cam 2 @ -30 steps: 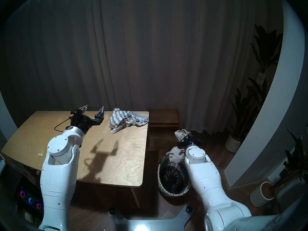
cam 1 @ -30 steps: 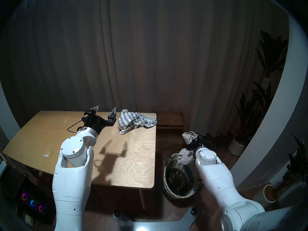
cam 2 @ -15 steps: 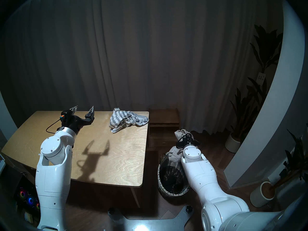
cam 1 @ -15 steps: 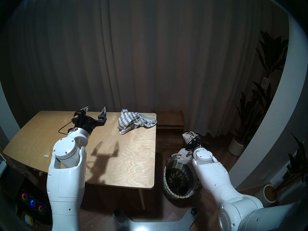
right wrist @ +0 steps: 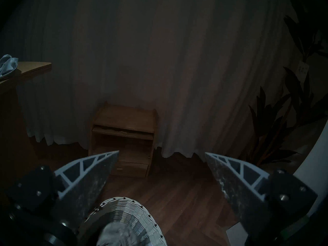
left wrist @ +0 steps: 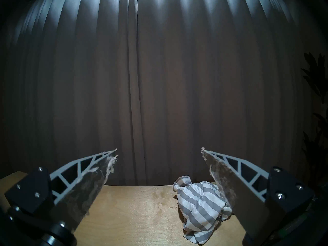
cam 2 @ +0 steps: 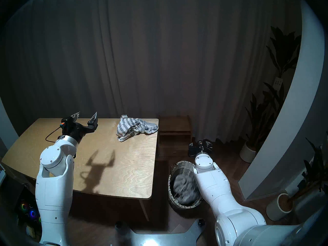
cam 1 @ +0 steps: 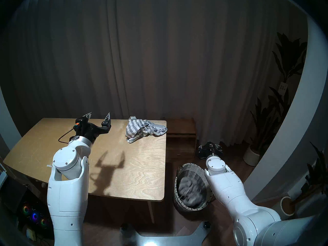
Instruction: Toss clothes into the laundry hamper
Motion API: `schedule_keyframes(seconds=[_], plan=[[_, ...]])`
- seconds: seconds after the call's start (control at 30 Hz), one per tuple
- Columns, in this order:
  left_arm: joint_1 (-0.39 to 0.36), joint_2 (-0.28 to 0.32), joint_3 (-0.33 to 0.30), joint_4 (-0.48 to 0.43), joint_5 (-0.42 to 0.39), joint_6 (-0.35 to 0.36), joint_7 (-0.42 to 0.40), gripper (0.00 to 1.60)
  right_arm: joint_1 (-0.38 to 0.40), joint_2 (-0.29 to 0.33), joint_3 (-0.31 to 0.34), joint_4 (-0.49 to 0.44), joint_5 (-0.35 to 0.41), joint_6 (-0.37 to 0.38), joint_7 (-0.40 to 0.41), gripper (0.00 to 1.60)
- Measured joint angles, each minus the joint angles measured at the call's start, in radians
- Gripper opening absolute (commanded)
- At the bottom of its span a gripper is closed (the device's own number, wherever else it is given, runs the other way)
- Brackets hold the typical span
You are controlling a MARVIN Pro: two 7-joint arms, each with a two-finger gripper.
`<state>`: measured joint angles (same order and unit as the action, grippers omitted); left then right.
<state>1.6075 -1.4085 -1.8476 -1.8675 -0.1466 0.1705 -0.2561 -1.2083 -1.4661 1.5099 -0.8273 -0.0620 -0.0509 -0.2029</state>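
A second ago the right tool (cam 1: 210,148) was clamped on the beige-grey knit top above the hamper; now its fingers are spread wide and hold nothing, and the knit top (cam 1: 190,191) lies crumpled inside the laundry hamper (cam 1: 177,172), a little blurred as if only just landing. The left arm has also drawn back toward its own side, away from the striped cloth.

The right wrist view confirms the release: both fingers stand apart with only floor between them, the hamper's woven rim (right wrist: 134,210) and the grey top (right wrist: 117,235) directly below.

The left tool (cam 1: 99,117) is likewise released and empty, hovering above the counter (cam 1: 134,169) well apart from any garment. The grey-and-white striped cloth (cam 1: 144,129) sits bunched at the far right corner of the counter, near its edge; in the left wrist view it (left wrist: 198,204) lies ahead and to the right, partly behind the right finger. The small black piece is not clearly visible; whether it lies under the top in the dark hamper cannot be told.

So the drop of the knit top looks complete, and the striped cloth appears to be the last garment outside the hamper. The next move likely calls for one tool to come down over the bunched cloth, pinch a raised fold firmly enough to lift the whole bundle, and carry it clear of the counter's edge to a point above the hamper's mouth. The left arm seems better placed for that transfer, since it already hovers above the counter.
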Motion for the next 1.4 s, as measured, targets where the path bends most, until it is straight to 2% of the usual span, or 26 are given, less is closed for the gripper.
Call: schedule_keyframes(seconds=[0.2, 0.43, 0.67, 0.83, 1.07, 1.4], plan=[[-0.002, 0.004, 0.016, 0.002, -0.001, 0.0, -0.008, 1.6, -0.021, 0.022, 0.05, -0.025, 0.021, -0.009, -0.021, 1.6], [-0.025, 0.02, 0.05, 0.045, 0.013, 0.006, -0.022, 1.6, 0.002, 0.07, 0.136, -0.098, 0.053, -0.039, -0.059, 1.6], [-0.081, 0.05, 0.111, 0.172, 0.052, 0.047, -0.039, 1.6, 0.01, 0.137, 0.222, -0.169, 0.071, -0.066, -0.09, 1.6], [-0.127, 0.067, 0.174, 0.264, 0.08, 0.07, -0.05, 1.6, -0.02, 0.175, 0.277, -0.186, 0.083, -0.071, -0.108, 1.6], [-0.183, 0.066, 0.254, 0.34, 0.107, 0.092, -0.061, 1.6, -0.069, 0.195, 0.318, -0.185, 0.096, -0.071, -0.121, 1.6], [-0.27, 0.031, 0.368, 0.447, 0.15, 0.12, -0.074, 1.6, -0.122, 0.21, 0.354, -0.186, 0.113, -0.071, -0.13, 1.6]])
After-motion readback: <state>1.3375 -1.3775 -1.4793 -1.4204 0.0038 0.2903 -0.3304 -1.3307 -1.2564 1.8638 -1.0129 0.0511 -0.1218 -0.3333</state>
